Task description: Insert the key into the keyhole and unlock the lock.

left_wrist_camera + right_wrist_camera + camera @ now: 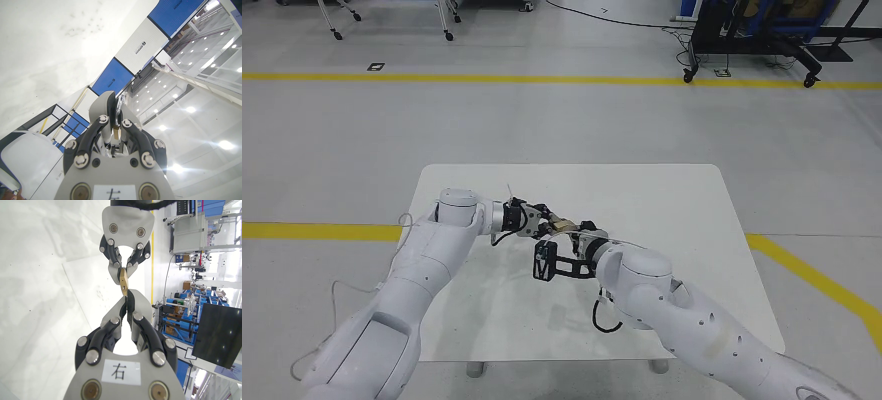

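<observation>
The left pincer (123, 273) is clamped on the brass lock (123, 283) and holds it clear above the counter (672, 200). The keyhole (123, 287) end is turned toward the right pincer (128, 294), apparently to steady the lock for insertion. The right pincer's pads are pressed together, with the tips at the lock's free end just beside the keyhole. Whether they pinch the key cannot be told. Both pincers sit mid-counter, well apart from every edge, with open room all round for realignment.
</observation>
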Controlling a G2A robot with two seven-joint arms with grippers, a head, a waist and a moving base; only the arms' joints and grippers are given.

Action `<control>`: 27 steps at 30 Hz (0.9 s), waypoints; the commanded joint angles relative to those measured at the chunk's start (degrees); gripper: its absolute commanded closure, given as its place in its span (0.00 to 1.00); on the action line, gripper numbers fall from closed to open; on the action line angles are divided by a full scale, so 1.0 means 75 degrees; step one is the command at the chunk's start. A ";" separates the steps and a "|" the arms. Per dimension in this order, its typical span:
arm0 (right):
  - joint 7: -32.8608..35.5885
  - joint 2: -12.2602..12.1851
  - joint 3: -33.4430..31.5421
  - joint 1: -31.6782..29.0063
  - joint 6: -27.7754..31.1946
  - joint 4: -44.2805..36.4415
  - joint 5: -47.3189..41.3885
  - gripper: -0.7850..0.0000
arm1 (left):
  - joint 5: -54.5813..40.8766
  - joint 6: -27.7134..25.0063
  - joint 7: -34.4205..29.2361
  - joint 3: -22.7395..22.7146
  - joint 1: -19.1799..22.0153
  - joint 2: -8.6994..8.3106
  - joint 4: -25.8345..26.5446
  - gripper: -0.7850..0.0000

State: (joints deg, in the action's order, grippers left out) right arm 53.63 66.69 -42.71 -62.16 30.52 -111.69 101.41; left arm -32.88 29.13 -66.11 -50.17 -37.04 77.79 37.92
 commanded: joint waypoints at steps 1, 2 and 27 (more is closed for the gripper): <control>-0.0013 0.0009 -0.0012 -0.0014 0.0058 0.0009 0.0029 1.00 | -0.0007 0.0011 0.0015 -0.0017 -0.0022 -0.0010 0.0037 1.00; -0.0032 0.0017 -0.0010 -0.0017 0.0083 0.0016 0.0034 1.00 | 0.0001 0.0021 0.0019 -0.0018 -0.0033 -0.0015 0.0059 1.00; -0.0251 0.0214 -0.0126 -0.0076 0.0488 0.0044 0.0230 1.00 | 0.0057 0.0110 0.0030 0.0013 -0.0098 -0.0043 0.0195 1.00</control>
State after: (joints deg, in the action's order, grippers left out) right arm 51.79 68.31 -43.50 -62.60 34.01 -111.38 102.96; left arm -32.47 30.01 -65.87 -50.09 -37.78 77.47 39.40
